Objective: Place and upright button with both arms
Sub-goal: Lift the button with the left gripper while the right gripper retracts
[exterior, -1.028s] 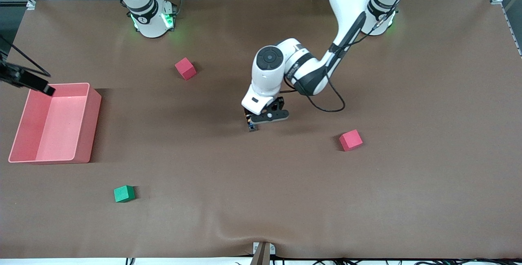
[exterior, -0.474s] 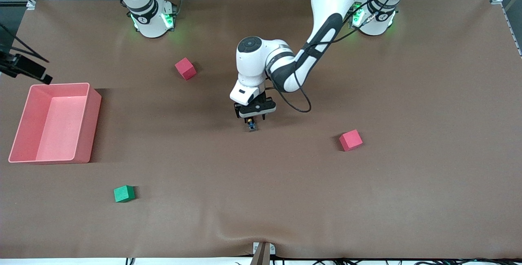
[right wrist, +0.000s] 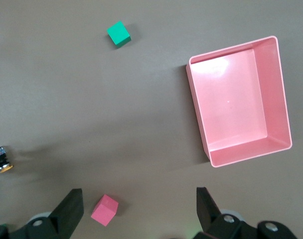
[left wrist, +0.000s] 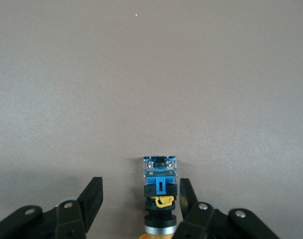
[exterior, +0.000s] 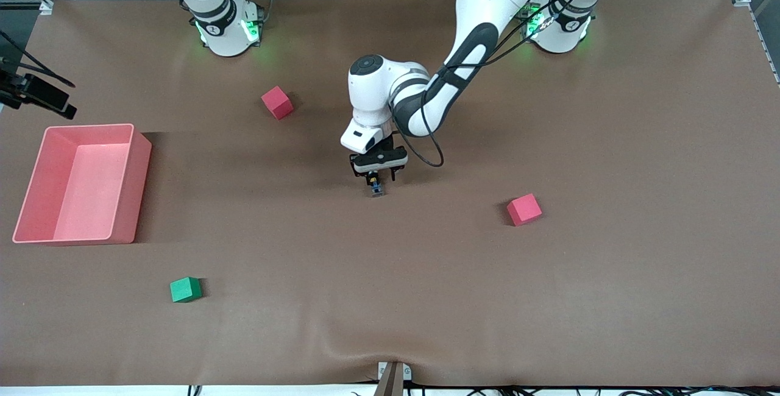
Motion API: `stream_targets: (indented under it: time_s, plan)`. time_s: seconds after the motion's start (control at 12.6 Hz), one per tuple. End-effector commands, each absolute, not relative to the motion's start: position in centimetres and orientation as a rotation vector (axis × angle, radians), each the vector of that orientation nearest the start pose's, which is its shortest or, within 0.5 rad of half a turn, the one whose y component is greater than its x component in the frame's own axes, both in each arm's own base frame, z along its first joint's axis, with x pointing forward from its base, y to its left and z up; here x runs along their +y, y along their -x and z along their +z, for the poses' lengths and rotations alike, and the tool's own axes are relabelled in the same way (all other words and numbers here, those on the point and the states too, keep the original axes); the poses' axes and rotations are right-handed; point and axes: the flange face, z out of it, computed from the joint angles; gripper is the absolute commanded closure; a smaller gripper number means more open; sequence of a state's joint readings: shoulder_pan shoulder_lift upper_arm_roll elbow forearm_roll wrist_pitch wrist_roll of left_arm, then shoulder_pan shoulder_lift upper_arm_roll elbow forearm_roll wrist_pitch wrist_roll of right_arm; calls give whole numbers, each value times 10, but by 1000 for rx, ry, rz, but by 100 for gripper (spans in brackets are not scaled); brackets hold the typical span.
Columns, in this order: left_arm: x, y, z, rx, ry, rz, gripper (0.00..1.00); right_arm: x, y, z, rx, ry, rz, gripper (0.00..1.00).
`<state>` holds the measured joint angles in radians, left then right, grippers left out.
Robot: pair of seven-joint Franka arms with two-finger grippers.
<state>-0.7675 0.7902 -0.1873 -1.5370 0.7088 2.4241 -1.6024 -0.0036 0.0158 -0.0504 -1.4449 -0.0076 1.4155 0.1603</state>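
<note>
The button [exterior: 376, 189] lies on its side on the brown table, near the middle. In the left wrist view the button [left wrist: 160, 185] shows its blue-grey base, black body and orange cap. My left gripper [exterior: 376, 176] is low over it, open, with one finger on each side; the button sits close against one finger [left wrist: 187, 193]. The left gripper [left wrist: 140, 189] does not grip it. My right gripper [exterior: 58, 103] waits in the air by the pink bin, open and empty, as the right wrist view [right wrist: 137, 204] shows. The button [right wrist: 1, 162] also shows there.
A pink bin [exterior: 141, 183] stands at the right arm's end of the table. One pink cube [exterior: 277, 102] lies near the right arm's base, another [exterior: 524, 209] toward the left arm's end. A green cube [exterior: 185, 289] lies nearer the front camera.
My left gripper has swung toward the right arm's end and turned, so its fingers now straddle the button. The button has not moved. The right gripper has drifted slightly away from the bin.
</note>
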Motion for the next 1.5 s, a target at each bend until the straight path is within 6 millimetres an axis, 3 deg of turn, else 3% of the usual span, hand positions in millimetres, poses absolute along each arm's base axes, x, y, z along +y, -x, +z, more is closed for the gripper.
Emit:
stream_targets:
  time_s: [0.0,0.79,1.11,1.27,1.42]
  plan:
    - [-581,-443,202,-311,3090,-665,32,-38,-533,668,341,3151,71,0]
    - [-586,-447,185,-315,3121,-654,34,-36,-531,667,337,3152,98,0]
    - [-585,-445,181,-321,3120,-638,47,-37,-531,666,339,3151,105,0]
    - [-583,-446,178,-328,3117,-630,65,-37,-530,667,339,3151,103,0]
    - [-583,-448,181,-342,3122,-625,95,-37,-531,666,339,3151,105,0]
